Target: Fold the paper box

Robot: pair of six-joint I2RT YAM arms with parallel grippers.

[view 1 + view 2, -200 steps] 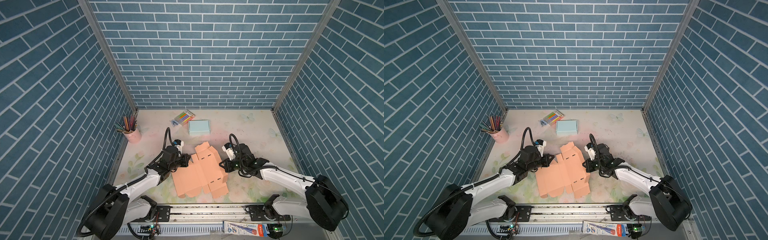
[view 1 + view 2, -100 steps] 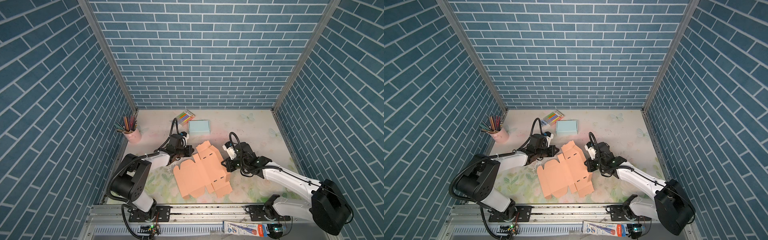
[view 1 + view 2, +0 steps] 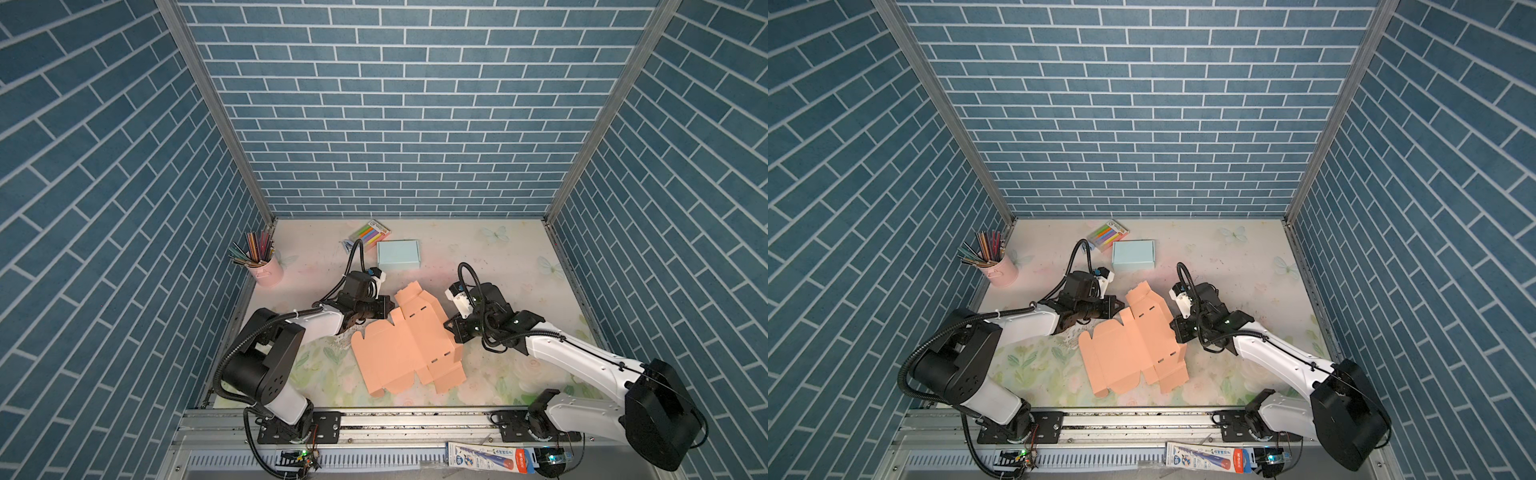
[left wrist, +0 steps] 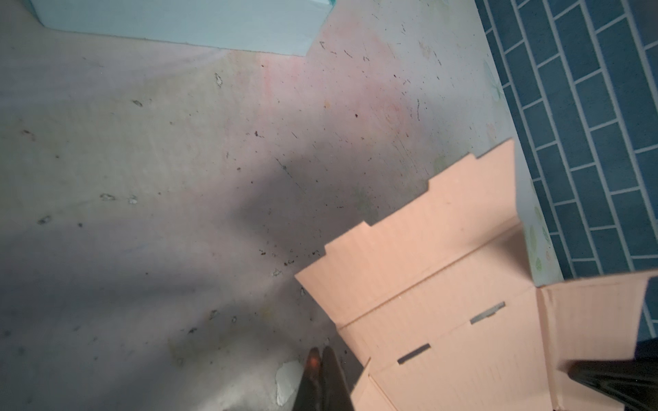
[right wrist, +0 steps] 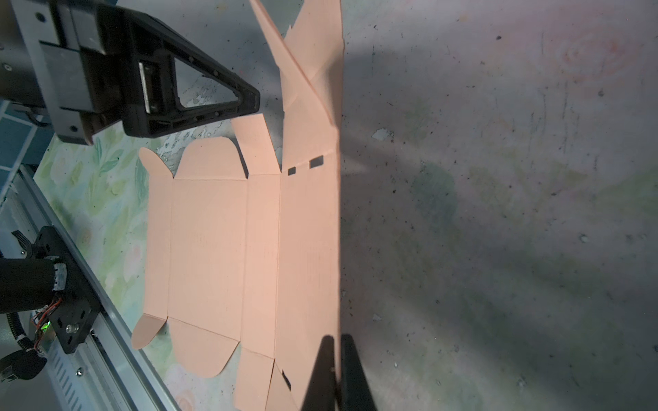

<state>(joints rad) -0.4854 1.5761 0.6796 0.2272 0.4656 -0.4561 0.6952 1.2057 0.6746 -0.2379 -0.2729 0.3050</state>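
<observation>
The paper box (image 3: 407, 345) is a flat peach cardboard blank lying on the table in both top views (image 3: 1133, 349), its far flap (image 3: 411, 295) tilted up. My right gripper (image 3: 454, 332) is at the blank's right edge. In the right wrist view it (image 5: 336, 343) is shut on that edge panel, with the cardboard edge running between the fingers. My left gripper (image 3: 388, 308) is at the blank's far left corner. In the left wrist view it (image 4: 320, 353) is shut and empty, just beside the cardboard (image 4: 445, 284) without holding it.
A light blue box (image 3: 398, 253) and a pack of coloured markers (image 3: 370, 230) lie behind the blank. A pink cup of pencils (image 3: 266, 270) stands at the back left. Brick walls close three sides, and a metal rail (image 3: 374, 419) runs along the front.
The left arm has swung up and its gripper has moved back and right to the blank's far left corner. The blank has shifted slightly. The right gripper keeps its hold on the right edge.
</observation>
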